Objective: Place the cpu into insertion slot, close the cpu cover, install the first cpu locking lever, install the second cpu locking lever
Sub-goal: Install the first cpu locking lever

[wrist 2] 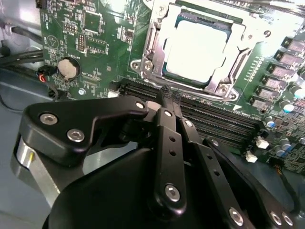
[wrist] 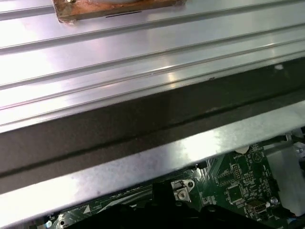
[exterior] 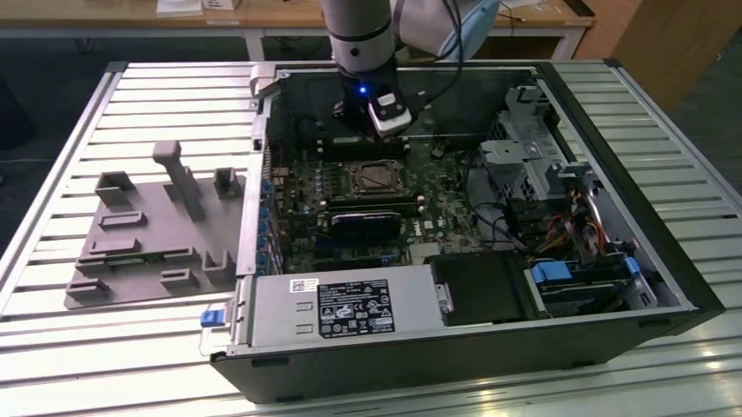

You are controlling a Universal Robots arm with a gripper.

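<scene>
In the second wrist view the cpu [wrist 2: 198, 45] lies flat in the insertion slot [wrist 2: 152, 28], its pale metal top showing through the window of the cpu cover [wrist 2: 220, 82]. The cover lies down over the slot's rim. My gripper [wrist 2: 167, 93] hovers just off the slot's edge, above the long black memory slots [wrist 2: 214, 117]. Its black fingers [wrist 2: 164, 129] are pressed together and shut, with nothing between them. In the exterior view the gripper [exterior: 368, 135] hangs inside the open case, just behind the insertion slot [exterior: 374, 178]. I cannot tell how the locking levers stand.
The open computer case [exterior: 649, 208] lies on a slatted metal table [exterior: 69, 347]. A black card [exterior: 365, 228] sits in front of the slot. The power supply [exterior: 336, 308] fills the case's front. A grey fixture plate [exterior: 151, 234] lies at the exterior view's left. A coin battery [wrist 2: 69, 69] is on the board.
</scene>
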